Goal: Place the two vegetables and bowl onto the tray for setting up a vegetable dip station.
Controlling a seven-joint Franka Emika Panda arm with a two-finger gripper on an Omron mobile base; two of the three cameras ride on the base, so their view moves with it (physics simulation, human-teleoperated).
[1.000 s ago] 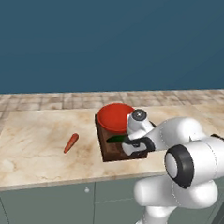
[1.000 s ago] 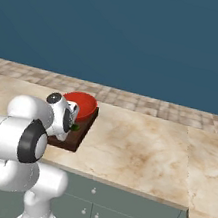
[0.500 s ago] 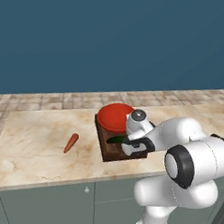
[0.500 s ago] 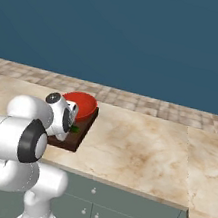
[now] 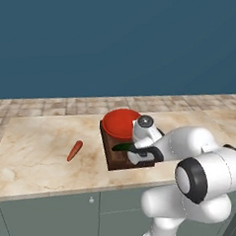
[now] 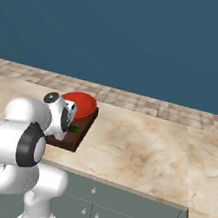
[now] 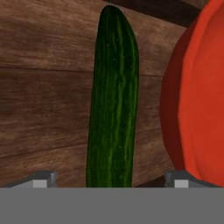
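**Cucumber released on tray; carrot outstanding**

Tool [image 5: 137, 152] hangs low over the tray [image 5: 118, 160], jaws spread, gripping nothing. Cucumber [image 7: 113, 100] lies flat on the tray's near half beside the bowl [image 5: 120, 123], which takes its far end. Carrot [image 5: 75, 150] remains on the worktop [image 5: 33, 154], left of the tray.

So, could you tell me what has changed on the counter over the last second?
The gripper has opened and let go of the cucumber, which now lies on the tray beside the red bowl; the fingers stand apart on either side of it. The arm has barely moved. The bowl, the tray and the carrot out on the counter stayed where they were.
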